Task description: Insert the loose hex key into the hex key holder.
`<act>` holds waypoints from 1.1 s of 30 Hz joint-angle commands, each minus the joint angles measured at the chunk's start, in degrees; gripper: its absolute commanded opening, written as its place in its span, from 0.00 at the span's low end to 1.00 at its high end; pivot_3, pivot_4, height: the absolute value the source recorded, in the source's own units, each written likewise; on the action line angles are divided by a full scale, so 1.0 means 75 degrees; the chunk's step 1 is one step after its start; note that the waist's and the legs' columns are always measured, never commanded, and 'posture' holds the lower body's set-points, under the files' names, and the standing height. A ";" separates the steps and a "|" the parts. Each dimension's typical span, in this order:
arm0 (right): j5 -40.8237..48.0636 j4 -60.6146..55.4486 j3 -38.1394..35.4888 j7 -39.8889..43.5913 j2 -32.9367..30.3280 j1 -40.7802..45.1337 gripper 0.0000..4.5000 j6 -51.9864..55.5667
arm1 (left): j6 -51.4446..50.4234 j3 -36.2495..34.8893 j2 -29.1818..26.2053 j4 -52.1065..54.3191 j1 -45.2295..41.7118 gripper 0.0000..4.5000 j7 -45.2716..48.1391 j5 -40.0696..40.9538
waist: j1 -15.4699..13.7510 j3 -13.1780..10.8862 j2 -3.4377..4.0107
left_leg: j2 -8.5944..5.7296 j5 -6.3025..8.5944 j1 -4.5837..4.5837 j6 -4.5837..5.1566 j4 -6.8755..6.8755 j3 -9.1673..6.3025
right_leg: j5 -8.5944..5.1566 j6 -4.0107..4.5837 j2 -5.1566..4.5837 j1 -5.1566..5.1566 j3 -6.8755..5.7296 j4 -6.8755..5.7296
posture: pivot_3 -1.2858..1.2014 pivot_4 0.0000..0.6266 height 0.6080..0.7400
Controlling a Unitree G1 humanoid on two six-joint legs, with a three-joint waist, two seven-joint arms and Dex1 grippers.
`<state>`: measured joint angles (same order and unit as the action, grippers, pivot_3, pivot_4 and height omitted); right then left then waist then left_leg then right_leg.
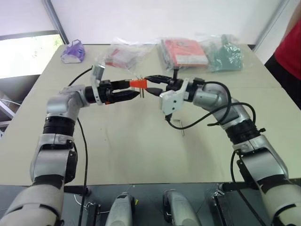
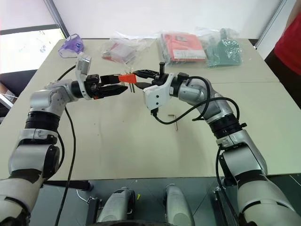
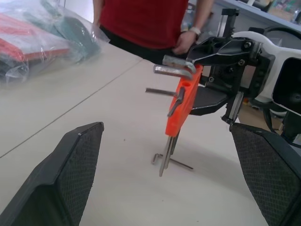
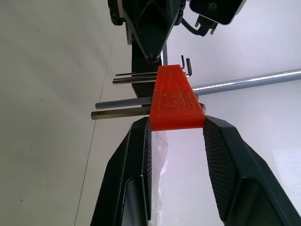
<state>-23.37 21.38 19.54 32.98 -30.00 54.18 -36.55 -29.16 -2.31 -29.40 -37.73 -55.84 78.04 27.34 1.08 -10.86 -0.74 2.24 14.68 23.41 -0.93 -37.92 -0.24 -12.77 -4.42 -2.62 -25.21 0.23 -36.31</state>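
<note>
The hex key holder (image 1: 136, 83) is an orange block held in the air above the table's middle, several metal keys sticking out of it. My right gripper (image 1: 147, 85) is shut on one end of it; in the right wrist view the holder (image 4: 176, 101) sits clamped between the two pads. My left gripper (image 1: 133, 89) faces it from the other side, wide open, its fingertips (image 3: 77, 155) flanking the holder (image 3: 183, 106) without touching. The loose hex key (image 1: 178, 123) lies on the table below my right forearm.
Along the table's far edge lie a purple object (image 1: 73, 52), a clear bag (image 1: 120, 55), a red packet in plastic (image 1: 184, 52) and a green bagged item (image 1: 225, 55). A person in a red top (image 1: 289, 42) stands at the far right corner.
</note>
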 commanded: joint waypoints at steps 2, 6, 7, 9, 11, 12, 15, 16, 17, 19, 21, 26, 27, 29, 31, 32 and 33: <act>0.0225 -0.0452 -0.0188 0.0022 0.0026 -0.0012 0.22 0.0091 | 0.0208 -0.0081 -0.0017 0.0033 -0.0304 1.00 0.0213 -0.0076 | -0.0003 0.0000 0.0000 | 0.0000 0.0000 0.0000 0.0000 0.0000 0.0002 | 0.0000 0.0000 -0.0001 0.0000 0.0000 0.0000 | 0.52 0.24 1.00; 0.0250 -0.0586 -0.0179 0.0069 0.0035 -0.0099 0.22 0.0169 | 0.0170 -0.0157 0.0041 -0.0011 -0.0395 1.00 0.0180 -0.0058 | -0.0009 0.0000 0.0000 | 0.0000 0.0000 0.0000 0.0000 0.0000 0.0001 | 0.0000 0.0000 -0.0001 0.0000 0.0001 0.0000 | 0.52 0.24 1.00; 0.0249 -0.0604 -0.0177 0.0078 0.0038 -0.0112 0.22 0.0178 | 0.0170 -0.0155 0.0045 -0.0012 -0.0402 1.00 0.0184 -0.0064 | -0.0009 0.0000 0.0000 | 0.0000 0.0000 0.0000 0.0000 0.0000 0.0001 | 0.0000 0.0000 -0.0001 0.0001 0.0001 0.0000 | 0.52 0.24 1.00; 0.0257 -0.0673 -0.0163 0.0106 0.0056 -0.0156 0.22 0.0191 | 0.0124 -0.0159 0.0065 0.0018 -0.0414 1.00 0.0200 -0.0042 | -0.0009 0.0000 0.0000 | -0.0001 0.0000 0.0000 0.0000 -0.0001 0.0001 | 0.0000 0.0000 -0.0001 0.0001 0.0001 0.0000 | 0.52 0.24 1.00; 0.0270 -0.0727 -0.0149 0.0134 0.0078 -0.0192 0.22 0.0207 | 0.0116 -0.0155 0.0091 0.0035 -0.0428 1.00 0.0205 -0.0037 | -0.0009 0.0000 0.0000 | 0.0000 0.0000 0.0000 0.0000 0.0000 0.0001 | 0.0000 0.0000 -0.0001 0.0001 0.0001 0.0000 | 0.52 0.24 1.00; 0.0271 -0.0743 -0.0151 0.0136 0.0090 -0.0198 0.22 0.0218 | 0.0138 -0.0132 0.0099 0.0041 -0.0426 1.00 0.0225 -0.0058 | -0.0009 0.0000 0.0000 | 0.0000 0.0000 0.0000 0.0000 0.0000 0.0001 | 0.0000 0.0000 -0.0001 0.0001 0.0001 0.0000 | 0.52 0.24 1.00; 0.0279 -0.0785 -0.0162 0.0129 0.0131 -0.0201 0.22 0.0266 | 0.0194 -0.0052 0.0114 0.0086 -0.0357 0.88 0.0310 -0.0116 | -0.0007 0.0000 0.0000 | 0.0000 0.0000 0.0000 0.0000 -0.0001 0.0001 | 0.0000 0.0000 -0.0001 0.0001 0.0001 0.0000 | 0.52 0.24 1.00; 0.0284 -0.0806 -0.0165 0.0130 0.0137 -0.0206 0.22 0.0280 | 0.0198 -0.0050 0.0121 0.0099 -0.0336 0.82 0.0321 -0.0120 | -0.0005 0.0000 0.0000 | 0.0000 0.0000 0.0000 0.0000 -0.0001 0.0001 | 0.0000 0.0000 -0.0001 0.0001 0.0001 0.0000 | 0.52 0.24 1.00; 0.0283 -0.0820 -0.0166 0.0130 0.0140 -0.0209 0.22 0.0288 | 0.0204 -0.0053 0.0131 0.0102 -0.0324 0.72 0.0324 -0.0127 | -0.0006 0.0000 0.0000 | 0.0000 0.0000 0.0000 0.0000 -0.0001 0.0001 | 0.0000 0.0000 -0.0001 0.0001 0.0001 -0.0001 | 0.52 0.24 1.00; 0.0293 -0.0854 -0.0167 0.0147 0.0144 -0.0227 0.22 0.0301 | 0.0180 -0.0087 0.0150 0.0111 -0.0313 0.50 0.0309 -0.0111 | -0.0009 0.0000 0.0000 | 0.0000 0.0000 0.0000 0.0000 -0.0001 0.0001 | 0.0000 0.0000 -0.0001 0.0001 0.0001 -0.0001 | 0.52 0.24 1.00; 0.0295 -0.0870 -0.0156 0.0161 0.0140 -0.0249 0.22 0.0303 | 0.0191 -0.0105 0.0170 0.0097 -0.0319 0.29 0.0286 -0.0121 | -0.0009 0.0000 0.0000 | 0.0000 0.0000 0.0000 0.0000 -0.0001 0.0001 | 0.0000 0.0000 -0.0001 0.0001 0.0001 -0.0001 | 0.52 0.24 1.00; 0.0328 -0.0960 -0.0113 0.0231 0.0118 -0.0326 0.22 0.0332 | 0.0199 -0.0116 0.0195 0.0132 -0.0285 0.02 0.0308 -0.0151 | -0.0014 0.0000 0.0000 | -0.0001 0.0000 0.0000 0.0000 -0.0001 0.0001 | 0.0000 0.0000 -0.0002 0.0001 0.0001 -0.0001 | 0.52 0.24 1.00; 0.0339 -0.0964 -0.0107 0.0247 0.0117 -0.0330 0.22 0.0326 | 0.0197 -0.0115 0.0197 0.0134 -0.0284 0.02 0.0308 -0.0150 | -0.0014 0.0000 0.0000 | -0.0001 0.0000 0.0000 0.0000 -0.0001 0.0001 | 0.0000 0.0000 -0.0001 0.0001 0.0001 -0.0001 | 0.52 0.24 1.00; 0.0358 -0.0975 -0.0102 0.0268 0.0116 -0.0342 0.22 0.0322 | 0.0190 -0.0114 0.0198 0.0147 -0.0276 0.02 0.0309 -0.0148 | -0.0013 0.0000 0.0000 | -0.0001 0.0000 0.0000 0.0000 -0.0001 0.0001 | 0.0000 0.0000 -0.0001 0.0001 0.0001 -0.0001 | 0.52 0.24 1.00; 0.0375 -0.0993 -0.0088 0.0305 0.0110 -0.0367 0.22 0.0314 | 0.0222 -0.0114 0.0211 0.0144 -0.0272 0.02 0.0245 -0.0179 | -0.0010 0.0000 0.0000 | -0.0001 0.0000 0.0000 0.0000 -0.0001 0.0001 | 0.0000 0.0000 -0.0001 0.0001 0.0001 -0.0001 | 0.52 0.24 1.00; 0.0378 -0.0997 -0.0085 0.0315 0.0109 -0.0374 0.22 0.0313 | 0.0230 -0.0116 0.0216 0.0138 -0.0275 0.02 0.0229 -0.0189 | -0.0011 0.0000 0.0000 | -0.0001 0.0000 0.0000 0.0000 -0.0001 0.0000 | 0.0000 0.0000 -0.0001 0.0001 0.0001 -0.0001 | 0.52 0.24 1.00; 0.0378 -0.1000 -0.0078 0.0330 0.0103 -0.0383 0.22 0.0309 | 0.0231 -0.0119 0.0220 0.0139 -0.0273 0.02 0.0227 -0.0193 | -0.0012 0.0000 0.0000 | -0.0001 0.0000 0.0000 0.0000 -0.0001 0.0001 | 0.0000 0.0000 -0.0001 0.0001 0.0001 -0.0001 | 0.52 0.24 1.00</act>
<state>-21.67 17.72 19.25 34.96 -29.29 51.27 -32.87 -28.01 -1.88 -27.22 -37.72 -57.05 81.29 25.81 0.99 -10.86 -0.74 2.23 14.68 23.41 -0.93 -37.92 -0.23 -12.77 -4.42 -2.63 -25.20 0.24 -36.32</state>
